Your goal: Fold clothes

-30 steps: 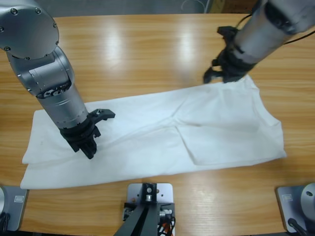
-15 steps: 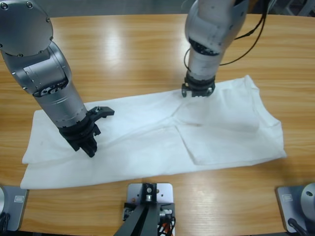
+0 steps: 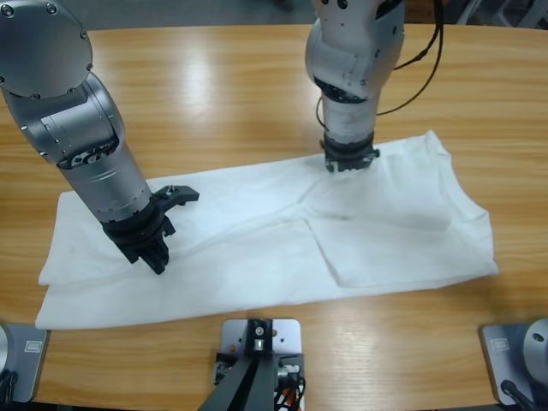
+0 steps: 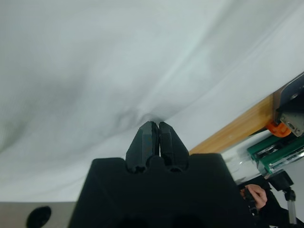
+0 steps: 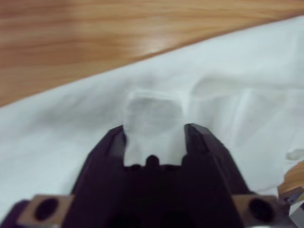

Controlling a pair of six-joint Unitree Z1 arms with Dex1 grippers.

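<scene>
The wrinkly white cotton T-shirt (image 3: 274, 231) lies spread flat along the long wooden table (image 3: 214, 94). Left gripper (image 3: 157, 261) presses fabric near the shirt's left end, jaws together. Right gripper (image 3: 349, 163) presses the shirt's far edge, jaws apart astride a raised fold.

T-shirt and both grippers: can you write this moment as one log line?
T-shirt: spread on table | left gripper: shut, pressing shirt | right gripper: open, at far edge
</scene>
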